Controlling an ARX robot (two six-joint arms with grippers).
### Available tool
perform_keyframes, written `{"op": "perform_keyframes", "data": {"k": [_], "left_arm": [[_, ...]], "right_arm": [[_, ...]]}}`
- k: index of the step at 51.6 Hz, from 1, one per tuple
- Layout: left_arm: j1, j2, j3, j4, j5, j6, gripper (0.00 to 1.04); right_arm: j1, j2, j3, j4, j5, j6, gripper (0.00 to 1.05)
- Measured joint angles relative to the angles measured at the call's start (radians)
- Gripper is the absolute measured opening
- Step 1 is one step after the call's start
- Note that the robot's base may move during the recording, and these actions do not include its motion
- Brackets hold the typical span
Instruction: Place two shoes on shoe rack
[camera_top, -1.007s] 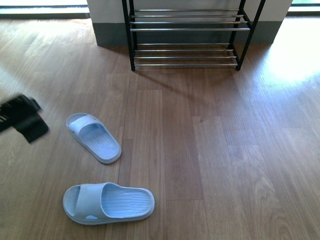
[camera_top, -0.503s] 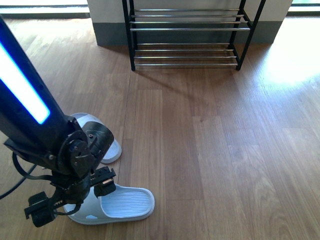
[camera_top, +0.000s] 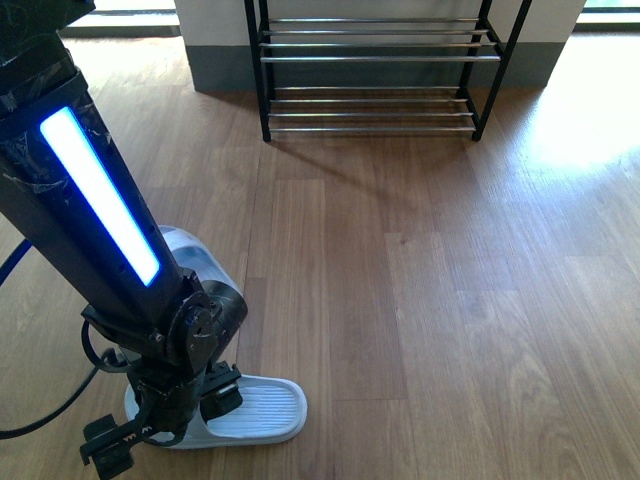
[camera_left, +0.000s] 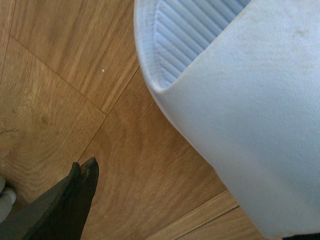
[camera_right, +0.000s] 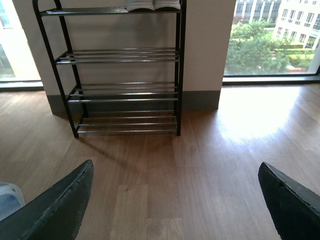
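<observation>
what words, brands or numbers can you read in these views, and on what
None can be read in any view.
The near light blue slide shows only moulded ridges, no brand.
The shoe rack and the left arm's glowing strip carry no lettering.

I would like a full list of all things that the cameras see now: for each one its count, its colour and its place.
near slipper: one, light blue, floor, front left, under the left gripper
far slipper: one, light blue, floor, left, partly hidden
rack: one, black frame, chrome rods, against the wall ahead
pale items: count unclear, rack's top tier, cut off
floor: brown wood
windows: two, left and right of the rack, trees outside the right one
left gripper: black, open, at the near slipper's strap
right gripper: black, open, above bare floor
</observation>
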Motion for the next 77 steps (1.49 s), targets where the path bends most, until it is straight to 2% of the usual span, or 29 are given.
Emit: {"op": "perform_keyframes", "data": {"k": [2,9,22,33,35,41,50,59,61,63,66,67,71,77], "left_arm": [[0.000,0.003,0.002,-0.007,-0.001,0.010,0.94],[0.000,0.015,0.013,-0.039,-0.001,0.027,0.76],[0.011,0.031,0.082,-0.134,0.006,0.061,0.37],[0.005,0.027,0.089,-0.134,-0.020,0.072,0.10],[0.005,0.010,0.069,-0.115,-0.034,0.076,0.03],[0.005,-0.070,-0.004,0.025,-0.054,0.091,0.02],[-0.003,-0.103,-0.092,0.315,-0.195,0.173,0.02],[-0.008,-0.110,-0.201,0.679,-0.354,0.415,0.02],[0.025,-0.206,-0.288,0.598,-0.274,0.486,0.02],[0.090,-0.397,-0.461,0.461,-0.215,0.571,0.02],[0.176,-0.665,-0.648,0.351,-0.219,0.631,0.02],[0.218,-0.801,-0.711,0.342,-0.231,0.661,0.02],[0.264,-1.075,-0.768,0.338,-0.268,0.709,0.02],[0.267,-1.395,-0.785,0.357,-0.297,0.775,0.02]], "right_arm": [[0.000,0.000,0.000,0.000,0.000,0.000,0.96],[0.000,0.000,0.000,0.000,0.000,0.000,0.96],[0.000,0.000,0.000,0.000,0.000,0.000,0.96],[0.000,0.000,0.000,0.000,0.000,0.000,0.96],[0.000,0.000,0.000,0.000,0.000,0.000,0.96],[0.000,0.000,0.000,0.000,0.000,0.000,0.96],[0.000,0.000,0.000,0.000,0.000,0.000,0.96],[0.000,0.000,0.000,0.000,0.000,0.000,0.96],[0.000,0.000,0.000,0.000,-0.002,0.000,0.96],[0.000,0.000,0.000,0.000,-0.001,0.000,0.96],[0.000,-0.001,0.000,0.000,0.002,0.000,0.96],[0.000,-0.001,0.000,0.000,0.003,0.000,0.96],[0.000,-0.001,0.000,0.000,0.001,0.000,0.96],[0.000,0.000,0.000,0.000,-0.004,0.000,0.96]]}}
